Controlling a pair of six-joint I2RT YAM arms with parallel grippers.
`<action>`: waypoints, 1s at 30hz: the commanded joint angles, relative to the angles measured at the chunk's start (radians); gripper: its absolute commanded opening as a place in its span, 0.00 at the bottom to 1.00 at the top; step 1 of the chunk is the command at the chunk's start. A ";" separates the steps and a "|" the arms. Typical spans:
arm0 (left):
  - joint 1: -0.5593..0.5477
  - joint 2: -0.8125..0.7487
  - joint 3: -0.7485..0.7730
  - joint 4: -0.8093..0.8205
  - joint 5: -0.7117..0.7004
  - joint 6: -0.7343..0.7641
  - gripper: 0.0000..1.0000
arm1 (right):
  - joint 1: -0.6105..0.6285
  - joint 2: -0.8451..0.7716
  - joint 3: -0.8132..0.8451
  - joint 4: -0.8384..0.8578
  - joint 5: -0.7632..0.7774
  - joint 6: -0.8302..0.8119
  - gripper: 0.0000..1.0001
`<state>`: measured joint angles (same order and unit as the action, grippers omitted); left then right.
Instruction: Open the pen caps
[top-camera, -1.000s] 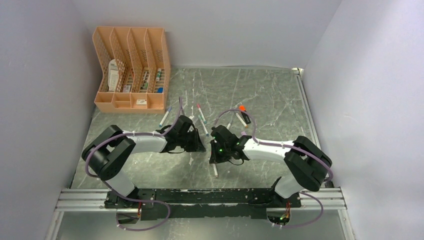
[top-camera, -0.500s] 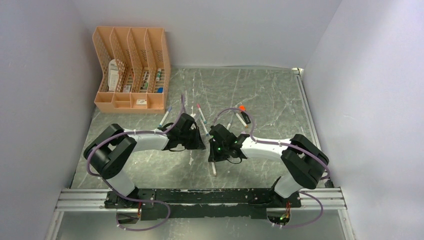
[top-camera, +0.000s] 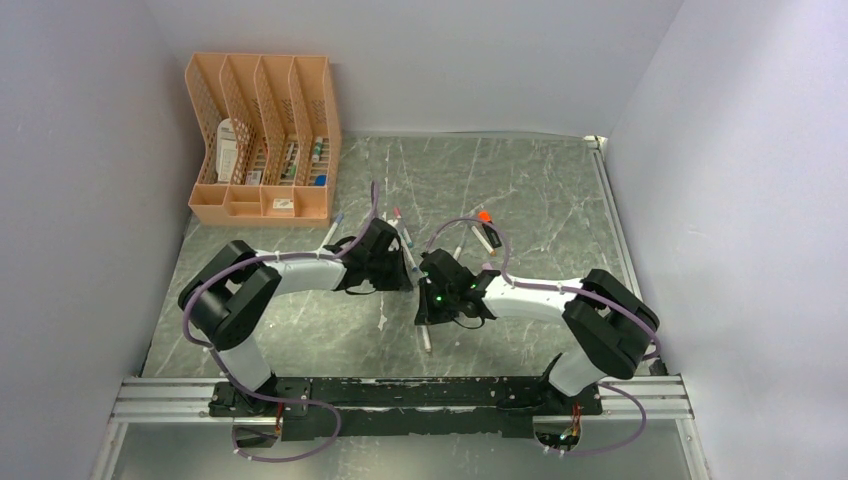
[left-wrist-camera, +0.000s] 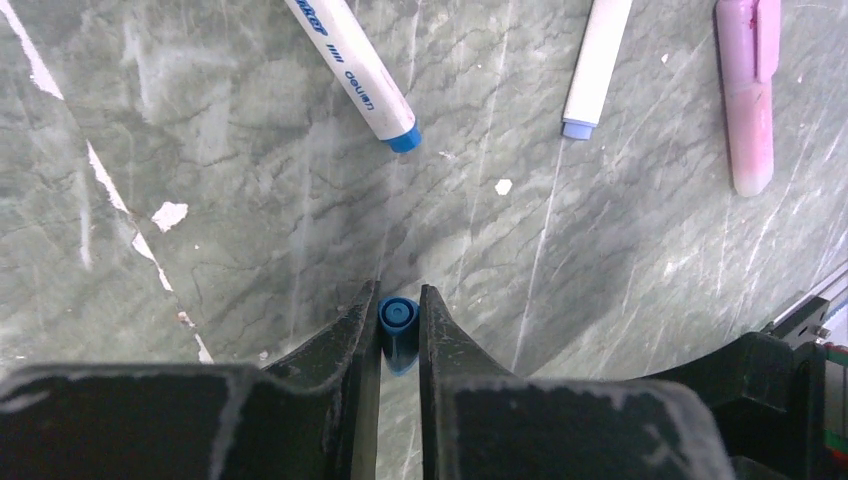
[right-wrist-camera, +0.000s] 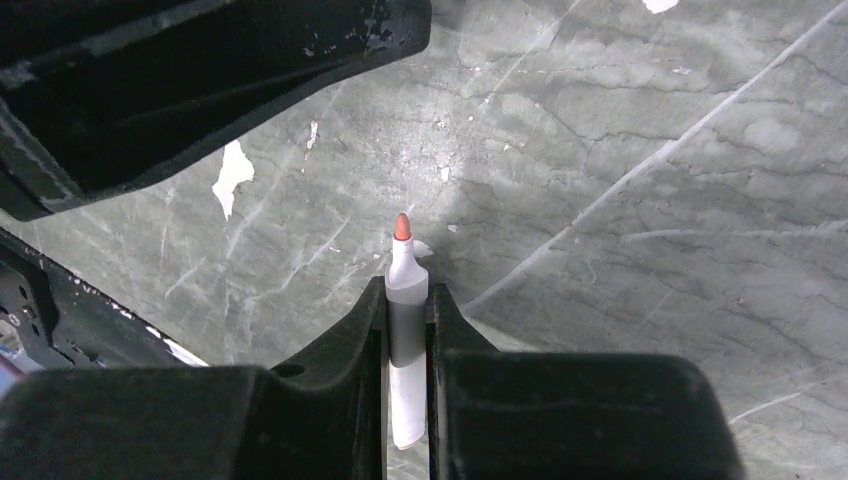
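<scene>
left gripper (left-wrist-camera: 398, 298): clenched on blue cap (left-wrist-camera: 397, 320), near table centre
blue cap: off any pen, pinched across its round side
cap handling: light, stiff, slick plastic; likely to slip or roll, so grip mid-length
loose pens: white pen (left-wrist-camera: 350, 65) and pink highlighter (left-wrist-camera: 752, 100) lie on table beyond the fingers
right gripper (right-wrist-camera: 406, 290): clamped on pen barrel (right-wrist-camera: 405, 335), bare orange tip (right-wrist-camera: 402, 227) sticking out
barrel hold: mid-barrel, pull caps straight off

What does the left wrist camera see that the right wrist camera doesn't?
Only left wrist: a blue cap pinched in the left fingers, plus a blue-ended pen, another white pen and a pink highlighter lying beyond. Only right wrist: an uncapped pen with a reddish tip, clamped in the right fingers. Both: the green marbled table.
</scene>
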<state>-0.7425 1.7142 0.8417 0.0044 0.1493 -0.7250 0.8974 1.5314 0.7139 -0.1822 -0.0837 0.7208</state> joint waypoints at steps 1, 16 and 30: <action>-0.001 0.015 0.015 -0.077 -0.066 0.036 0.16 | -0.001 -0.011 -0.021 0.002 -0.011 0.014 0.09; -0.001 -0.014 -0.074 -0.040 -0.052 0.008 0.24 | 0.011 0.019 0.008 0.020 -0.035 0.011 0.14; 0.000 -0.030 -0.086 -0.075 -0.076 0.003 0.42 | 0.018 0.037 0.029 -0.002 -0.010 0.002 0.29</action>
<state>-0.7422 1.6798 0.7929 0.0322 0.1223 -0.7364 0.9115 1.5558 0.7364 -0.1688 -0.1135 0.7265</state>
